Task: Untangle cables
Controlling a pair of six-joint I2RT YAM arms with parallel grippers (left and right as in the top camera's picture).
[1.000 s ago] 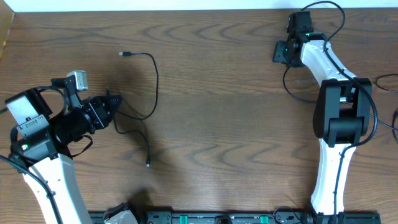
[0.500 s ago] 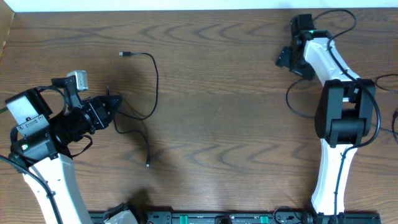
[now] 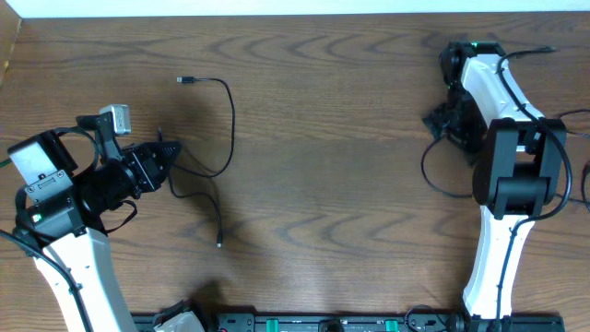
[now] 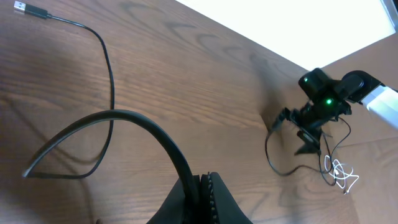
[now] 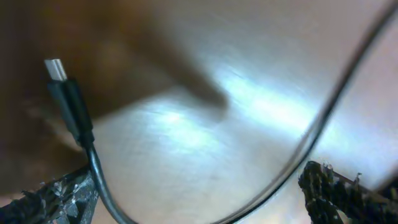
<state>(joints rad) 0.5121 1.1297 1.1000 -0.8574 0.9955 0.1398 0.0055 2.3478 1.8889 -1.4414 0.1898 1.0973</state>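
Note:
A thin black cable (image 3: 230, 120) runs from a small plug (image 3: 185, 81) in a curve down to my left gripper (image 3: 171, 151), which is shut on it. In the left wrist view the jaws (image 4: 202, 190) pinch the cable (image 4: 149, 127) as it arcs up and left; its plug (image 4: 29, 9) lies far left. A loose end (image 3: 219, 242) trails toward the front. My right gripper (image 3: 440, 121) stands open at the back right above a second black cable loop (image 3: 426, 171). In the right wrist view that cable (image 5: 93, 162), with its plug (image 5: 61, 84), passes loosely between the spread fingers (image 5: 59, 196).
The wooden table's back edge meets a white wall strip (image 3: 277, 7). A thin white cord (image 4: 341, 175) lies tangled beyond the right arm. The robot's own thick cables hang off the right arm (image 3: 516, 166). A dark rail (image 3: 323, 323) runs along the front edge.
My right gripper has opened wide and swung from the back toward the right and nearer, over the second cable loop. The left arm and its cable have not moved.

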